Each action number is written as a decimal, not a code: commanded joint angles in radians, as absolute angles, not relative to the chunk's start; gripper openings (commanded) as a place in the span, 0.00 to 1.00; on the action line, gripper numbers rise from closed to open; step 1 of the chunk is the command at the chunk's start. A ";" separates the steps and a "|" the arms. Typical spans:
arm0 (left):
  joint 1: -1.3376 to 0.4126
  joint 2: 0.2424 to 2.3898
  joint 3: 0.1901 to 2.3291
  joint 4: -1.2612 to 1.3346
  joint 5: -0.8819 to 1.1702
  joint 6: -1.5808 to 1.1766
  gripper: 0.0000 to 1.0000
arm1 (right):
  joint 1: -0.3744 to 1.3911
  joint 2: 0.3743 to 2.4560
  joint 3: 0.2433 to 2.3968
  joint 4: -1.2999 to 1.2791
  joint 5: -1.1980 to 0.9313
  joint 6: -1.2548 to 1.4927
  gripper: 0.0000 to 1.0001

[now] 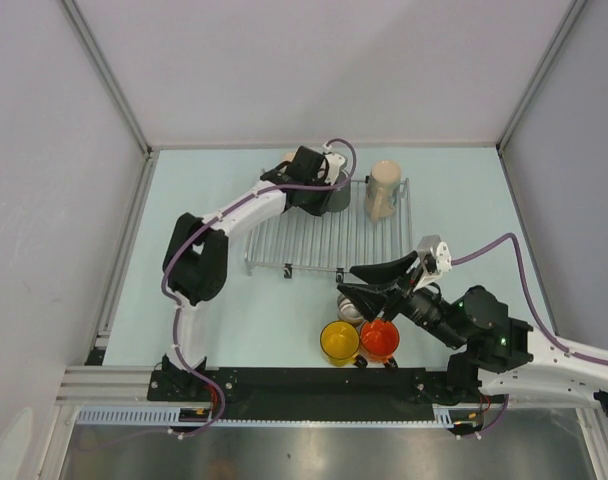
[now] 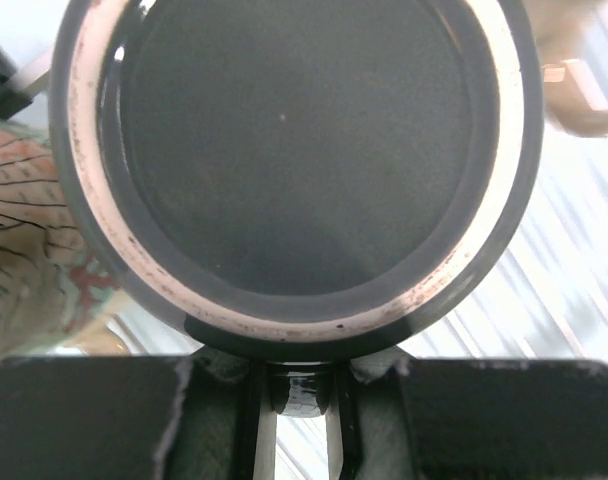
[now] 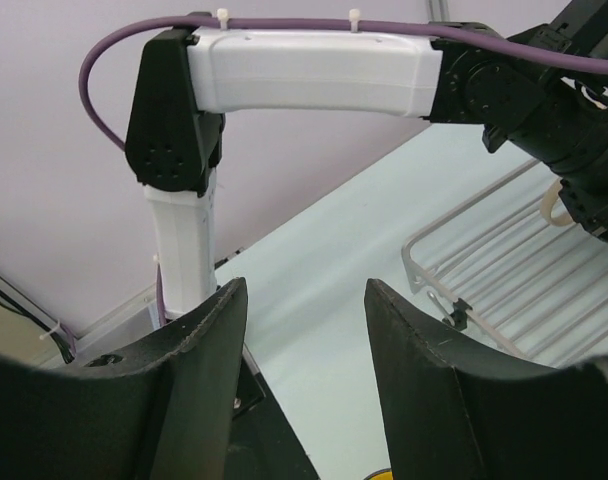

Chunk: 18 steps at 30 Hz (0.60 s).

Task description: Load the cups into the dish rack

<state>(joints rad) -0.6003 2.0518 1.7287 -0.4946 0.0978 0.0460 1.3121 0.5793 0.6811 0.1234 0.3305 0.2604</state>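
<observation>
The dish rack [image 1: 314, 245] lies at the back middle of the table. My left gripper [image 1: 322, 188] is shut on the handle [image 2: 302, 392] of the dark green-black cup [image 1: 337, 197], holding it over the rack's back left part. Its base [image 2: 294, 150] fills the left wrist view. A plain cream cup [image 1: 382, 190] sits on the rack's back right. A patterned cream cup [image 2: 24, 240] shows just left of the dark one. My right gripper [image 1: 347, 282] stands open with nothing in it, above the steel cup [image 1: 350, 314]. The yellow cup [image 1: 339, 342] and orange cup [image 1: 380, 342] stand in front.
The left arm [image 3: 284, 70] arches across the table's left half toward the rack. The rack's near corner with a black foot clip [image 3: 456, 312] lies left of my right fingers [image 3: 384, 330]. Grey walls close in the table on three sides.
</observation>
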 commanded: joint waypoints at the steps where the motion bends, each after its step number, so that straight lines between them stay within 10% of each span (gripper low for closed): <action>1: -0.584 2.068 1.813 -0.399 0.072 0.054 0.00 | 1.312 0.543 0.657 0.150 0.311 0.241 0.55; 18: -0.600 2.157 1.750 -0.314 0.117 0.025 0.00 | 1.275 0.515 0.607 0.156 0.291 0.258 0.55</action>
<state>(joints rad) -0.5880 2.1460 1.7424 -0.4156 0.0902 0.0341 1.2892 0.5354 0.6186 0.1314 0.3054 0.2573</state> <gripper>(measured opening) 0.215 0.555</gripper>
